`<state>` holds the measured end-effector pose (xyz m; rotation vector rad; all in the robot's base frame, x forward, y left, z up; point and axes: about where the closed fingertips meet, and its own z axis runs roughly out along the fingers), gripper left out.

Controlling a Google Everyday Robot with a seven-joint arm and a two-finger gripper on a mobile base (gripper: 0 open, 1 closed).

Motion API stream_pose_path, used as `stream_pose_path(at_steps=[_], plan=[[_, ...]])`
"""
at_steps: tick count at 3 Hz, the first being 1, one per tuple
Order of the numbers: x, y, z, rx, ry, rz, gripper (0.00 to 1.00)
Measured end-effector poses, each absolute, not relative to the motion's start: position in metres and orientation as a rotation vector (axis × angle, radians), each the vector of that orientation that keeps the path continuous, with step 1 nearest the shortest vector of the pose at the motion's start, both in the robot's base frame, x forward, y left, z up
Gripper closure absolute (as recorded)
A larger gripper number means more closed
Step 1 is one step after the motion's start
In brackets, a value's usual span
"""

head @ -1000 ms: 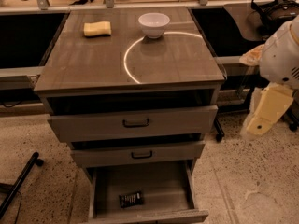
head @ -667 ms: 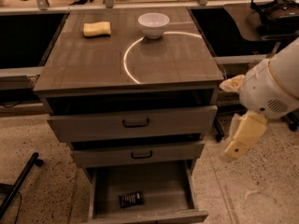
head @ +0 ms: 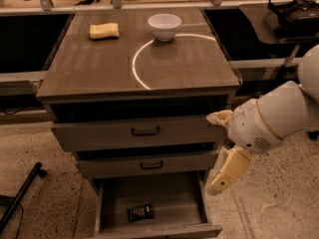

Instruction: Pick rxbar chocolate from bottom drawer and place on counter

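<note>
Clearance is looking adequate for the pick: the bottom drawer (head: 167,195) is standing pulled well out from under the 2 shallower drawers, so its bare floor is lying exposed from above. The rxbar chocolate (head: 139,212) is resting flat on that floor, toward the front and left of middle, slightly skewed and touching neither side wall. The gripper (head: 212,153) is hanging off the right front corner of the cabinet, level with the 2 upper drawer fronts, above and to the right of the bar and well apart from it. Its 2 pale fingers (head: 230,166) are standing wide apart, 1 pointing left at the height of the top drawer and the other slanting down beside the middle drawer, with nothing sitting between them. That spread is probably suiting a flat wrapper that will need pinching from above. The counter (head: 99,68) is offering bare surface around the white arc (head: 135,66), while the yellow sponge (head: 104,30) and the white bowl (head: 164,26) are occupying its back part, so I am judging the front half the likelier spot for setting the bar down. The drawer's front lip is running close to the bottom edge, the arm is being cut off at the right edge, the gaps above the 2 upper drawers are showing only darkness, and the wrapper's lettering is proving too small to read.
</note>
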<state>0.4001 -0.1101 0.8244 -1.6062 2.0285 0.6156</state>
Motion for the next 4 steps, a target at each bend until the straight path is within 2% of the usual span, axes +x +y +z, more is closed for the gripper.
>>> stream_pose_path(at_steps=[2, 4], plan=[[0.398, -0.107, 0.805, -1.616, 2.025, 0.651, 0.0], [0.38, -0.058, 0.688, -1.596, 1.912, 0.774, 0.0]])
